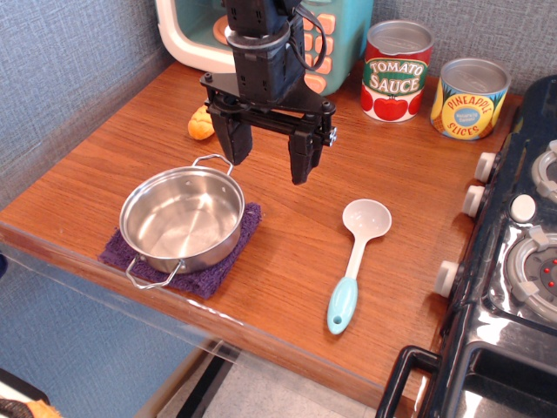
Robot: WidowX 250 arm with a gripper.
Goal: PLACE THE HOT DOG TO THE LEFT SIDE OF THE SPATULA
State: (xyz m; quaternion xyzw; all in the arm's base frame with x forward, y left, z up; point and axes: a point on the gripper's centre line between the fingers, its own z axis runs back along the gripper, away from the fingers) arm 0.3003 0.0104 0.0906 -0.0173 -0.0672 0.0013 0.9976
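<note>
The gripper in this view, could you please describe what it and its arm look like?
The gripper is matte black all over: a flat crossbar carries two blunt, tapering fingers, with a small silver screw head at one end. Above it sits a boxy black wrist housing, and a black cable loops along its side. No markings are visible.

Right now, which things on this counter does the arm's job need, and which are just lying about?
Needed: small orange-yellow toy hot dog; white-bowled, blue-handled plastic spatula; black gripper.
Lying about: steel pot, purple cloth, tomato sauce can, pineapple can.

Hot dog (201, 124) orange-yellow. Spatula (357, 259) white, light blue handle end. Pot (182, 219) silver on purple cloth (216, 270). Gripper (270, 155) black. Table (392, 174) brown woodgrain.
</note>
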